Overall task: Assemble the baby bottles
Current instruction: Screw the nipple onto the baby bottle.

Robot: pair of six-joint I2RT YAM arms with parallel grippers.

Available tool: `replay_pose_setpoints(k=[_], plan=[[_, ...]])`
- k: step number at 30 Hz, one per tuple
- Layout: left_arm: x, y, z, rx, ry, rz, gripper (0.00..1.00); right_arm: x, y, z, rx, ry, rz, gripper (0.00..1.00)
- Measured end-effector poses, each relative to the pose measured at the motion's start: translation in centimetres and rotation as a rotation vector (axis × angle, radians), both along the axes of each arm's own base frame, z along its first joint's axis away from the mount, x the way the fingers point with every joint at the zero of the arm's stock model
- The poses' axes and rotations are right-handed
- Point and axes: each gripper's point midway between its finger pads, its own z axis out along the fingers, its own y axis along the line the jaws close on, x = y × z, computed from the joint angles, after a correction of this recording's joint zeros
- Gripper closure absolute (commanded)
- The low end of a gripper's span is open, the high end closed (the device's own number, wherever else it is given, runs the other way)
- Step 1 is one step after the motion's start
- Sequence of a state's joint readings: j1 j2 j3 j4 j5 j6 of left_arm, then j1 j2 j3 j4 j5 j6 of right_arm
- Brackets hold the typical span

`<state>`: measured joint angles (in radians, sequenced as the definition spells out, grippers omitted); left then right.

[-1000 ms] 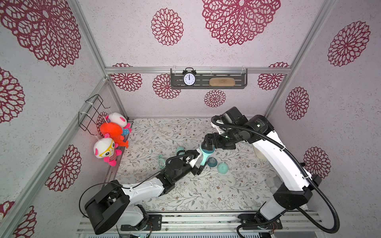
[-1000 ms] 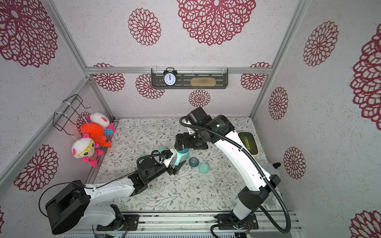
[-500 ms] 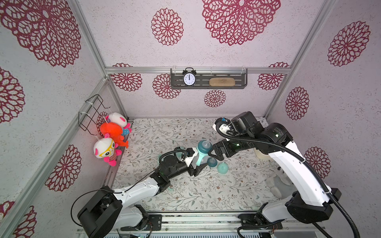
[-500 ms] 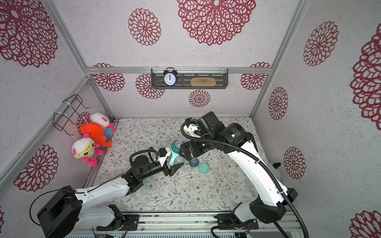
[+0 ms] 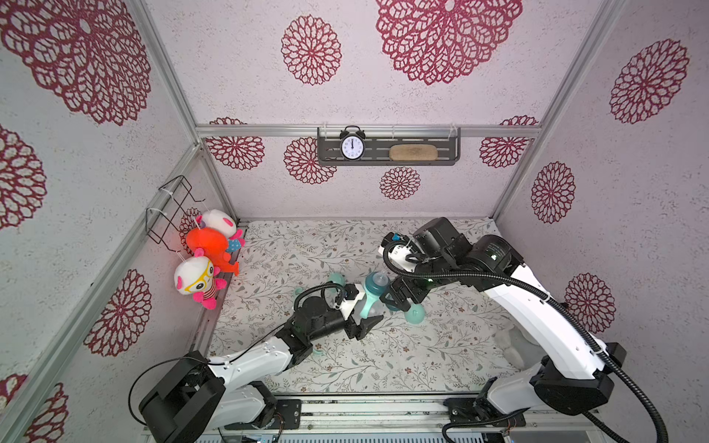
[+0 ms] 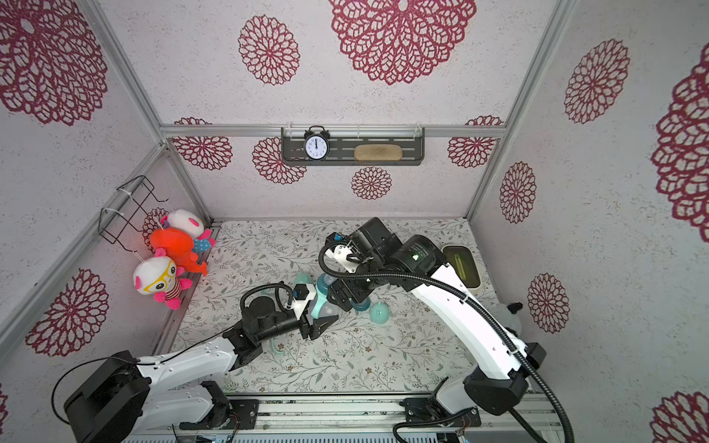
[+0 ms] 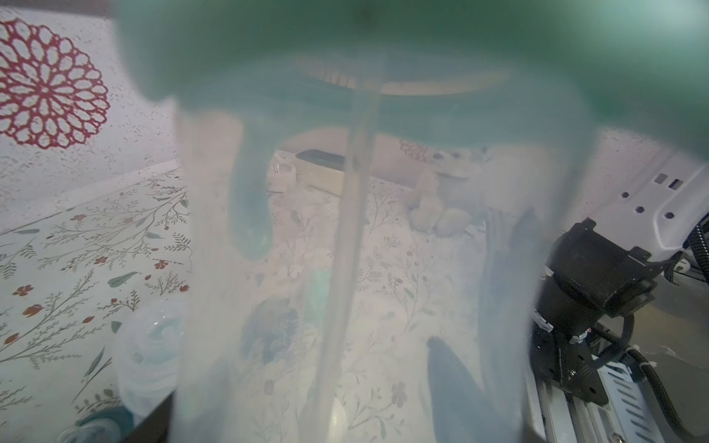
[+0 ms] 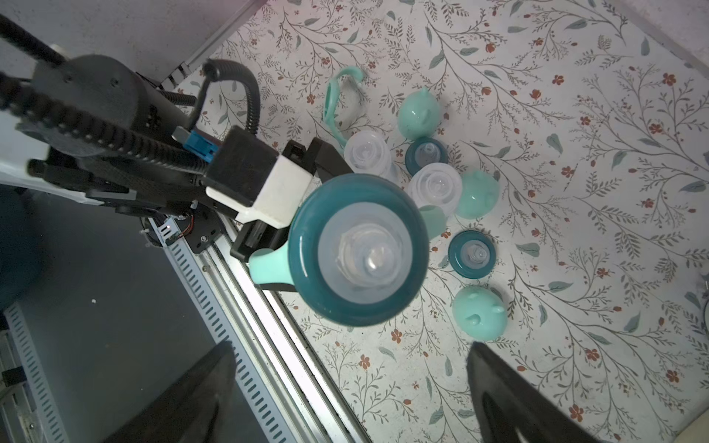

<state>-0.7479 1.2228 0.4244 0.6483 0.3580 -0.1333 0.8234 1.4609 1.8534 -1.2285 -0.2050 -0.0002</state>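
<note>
"So, where was the bottle (image 8: 358, 253)?"
"Off the mat (image 8: 575, 191), clamped by its clear body in the left claw (image 5: 366, 311), with collar and handles already on."
"Which way did it point?"
"Neck up. Its long axis was near upright, leaning a little toward the right arm. The right wrist view looked almost straight down onto its nipple."
"And the right claw (image 5: 401, 301)?"
"Its jaws were wide apart with nothing between them. It hung just beside the bottle's neck, above the loose parts."
"What was missing, then?"
"A cap, I'd say. Three lay on the mat. The nearest cap (image 8: 479, 315) sat dome up, below the right claw and beyond the bottle from the left arm."
"So the right arm was the one to fetch it?"
"Likely, since it was free and nearer. It would have to go down for the cap, then bring it in along that upright axis."
</note>
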Motion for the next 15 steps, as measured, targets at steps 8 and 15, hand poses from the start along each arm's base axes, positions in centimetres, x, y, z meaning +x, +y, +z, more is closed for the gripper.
replay_pose_setpoints(k=[8,15], plan=[[-0.4,0.3,-0.6,0.008,0.016,0.002,1.00,1.1,1.3,-1.6,-0.017,0.004,0.024,0.04],[-0.7,0.1,-0.8,0.016,0.021,-0.003,1.00,1.4,1.8,-1.5,-0.004,-0.007,0.037,0.04]])
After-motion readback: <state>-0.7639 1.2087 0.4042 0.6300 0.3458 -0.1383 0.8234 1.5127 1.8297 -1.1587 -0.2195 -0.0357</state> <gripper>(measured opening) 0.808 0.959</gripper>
